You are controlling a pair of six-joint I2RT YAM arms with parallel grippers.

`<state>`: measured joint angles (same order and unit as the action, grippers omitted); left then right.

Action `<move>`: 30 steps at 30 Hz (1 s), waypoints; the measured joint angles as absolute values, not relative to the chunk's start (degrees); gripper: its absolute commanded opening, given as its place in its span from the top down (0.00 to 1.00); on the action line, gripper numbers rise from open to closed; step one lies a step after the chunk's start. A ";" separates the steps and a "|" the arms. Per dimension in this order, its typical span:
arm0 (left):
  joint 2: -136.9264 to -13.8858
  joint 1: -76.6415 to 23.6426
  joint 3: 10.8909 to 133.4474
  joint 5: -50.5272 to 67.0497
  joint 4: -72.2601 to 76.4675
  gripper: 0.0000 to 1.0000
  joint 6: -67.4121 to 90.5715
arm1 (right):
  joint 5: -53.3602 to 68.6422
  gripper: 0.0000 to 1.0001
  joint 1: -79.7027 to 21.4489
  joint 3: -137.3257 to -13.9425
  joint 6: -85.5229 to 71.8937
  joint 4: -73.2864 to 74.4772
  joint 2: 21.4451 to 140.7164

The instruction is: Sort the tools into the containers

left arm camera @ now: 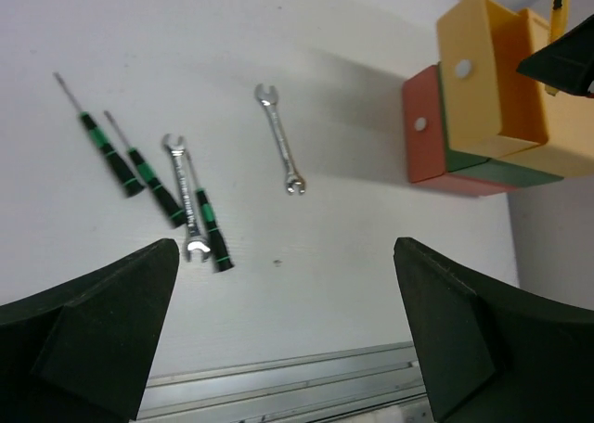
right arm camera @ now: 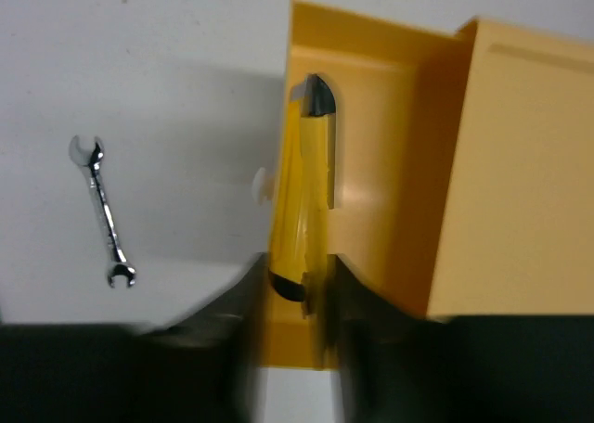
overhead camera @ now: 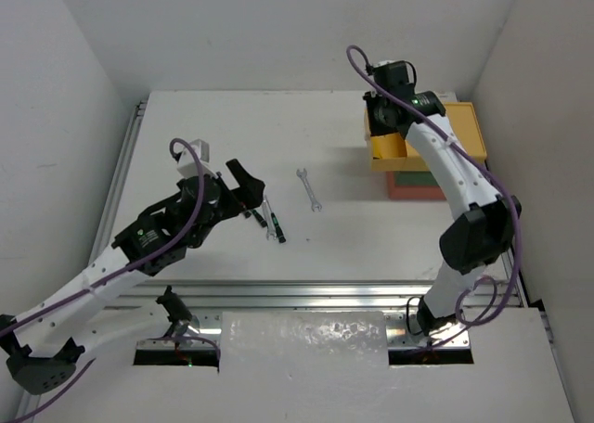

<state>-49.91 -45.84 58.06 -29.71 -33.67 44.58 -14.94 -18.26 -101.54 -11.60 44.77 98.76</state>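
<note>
My right gripper [right arm camera: 302, 279] is shut on a short yellow-and-black tool [right arm camera: 304, 186] and holds it over the pulled-out yellow container [right arm camera: 390, 163]. In the top view that gripper [overhead camera: 378, 117] hangs above the yellow container [overhead camera: 429, 137], which is stacked on the dark green one [overhead camera: 415, 175] and the red-orange one [overhead camera: 415, 191]. My left gripper [left arm camera: 286, 251] is open and empty above the table, near three black/green screwdrivers [left arm camera: 148, 174] and a silver wrench [left arm camera: 186, 200]. A second wrench [left arm camera: 281, 151] lies alone mid-table; it also shows in the right wrist view [right arm camera: 104, 212].
A metal rail [overhead camera: 306, 293] runs along the table's near edge. White walls enclose the table at the back and both sides. The container stack sits at the far right, against the right wall.
</note>
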 measured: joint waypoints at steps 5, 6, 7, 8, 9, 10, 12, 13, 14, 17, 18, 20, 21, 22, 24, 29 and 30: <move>-45.45 -45.84 57.82 -33.69 -40.88 0.00 43.07 | -16.80 0.40 -17.96 -105.95 -10.41 50.72 104.92; -44.77 -45.84 57.82 -34.94 -42.46 0.00 42.98 | -16.91 0.40 -18.00 -106.96 -10.41 51.57 105.47; -44.18 -45.84 57.82 -36.12 -43.90 0.00 42.92 | -16.99 0.41 -18.09 -108.16 -10.46 52.38 105.80; -43.70 -45.84 57.80 -37.41 -45.17 0.00 42.85 | -17.10 0.49 -18.28 -109.14 -10.46 52.84 105.86; -43.24 -45.84 57.60 -38.72 -46.17 0.00 42.57 | -17.39 0.50 -18.76 -110.02 -10.37 53.06 105.78; -42.92 -45.84 57.12 -39.92 -46.74 0.00 42.26 | -17.67 0.51 -19.33 -110.67 -10.48 52.97 105.51; -42.68 -45.84 55.90 -42.00 -47.64 0.00 41.91 | -18.31 0.72 -20.88 -111.33 -10.31 52.86 105.12; -42.70 -45.84 55.16 -42.87 -48.21 0.00 41.80 | -18.44 0.96 -21.82 -111.55 -10.48 52.90 105.06; -42.68 -45.84 54.63 -43.44 -48.77 0.00 41.76 | -18.28 1.00 -22.59 -111.59 -10.57 52.88 105.06; -42.68 -45.84 53.47 -44.16 -49.50 0.00 41.28 | -18.28 1.00 -25.67 -111.09 -10.94 52.71 105.36; -42.63 -45.84 53.19 -44.21 -49.54 0.00 40.95 | -18.83 1.00 -26.48 -111.09 -10.92 52.51 105.75; -42.41 -45.84 52.75 -44.16 -49.41 0.00 40.69 | -19.92 1.00 -27.97 -111.18 -10.81 51.99 107.48; -42.39 -45.84 52.47 -44.12 -49.23 0.00 40.47 | -20.78 1.00 -28.40 -111.44 -10.70 51.94 108.60; -42.44 -45.84 52.07 -44.03 -49.06 0.00 40.29 | -21.89 1.00 -28.67 -111.77 -10.68 51.86 109.82; -42.22 -45.84 51.62 -43.97 -49.10 0.00 40.03 | -25.32 1.00 -28.71 -112.18 -10.44 51.55 112.64; -42.00 -45.84 51.62 -43.90 -48.86 0.00 39.42 | -32.69 1.00 -26.98 -113.40 -9.76 52.34 118.21; -42.00 -45.84 51.62 -43.88 -48.77 0.00 39.35 | -33.36 1.00 -26.20 -113.40 -9.61 52.71 118.58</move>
<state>-42.00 -45.84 51.62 -43.88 -48.77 39.35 -33.36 -26.20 -113.40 -9.61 52.71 118.58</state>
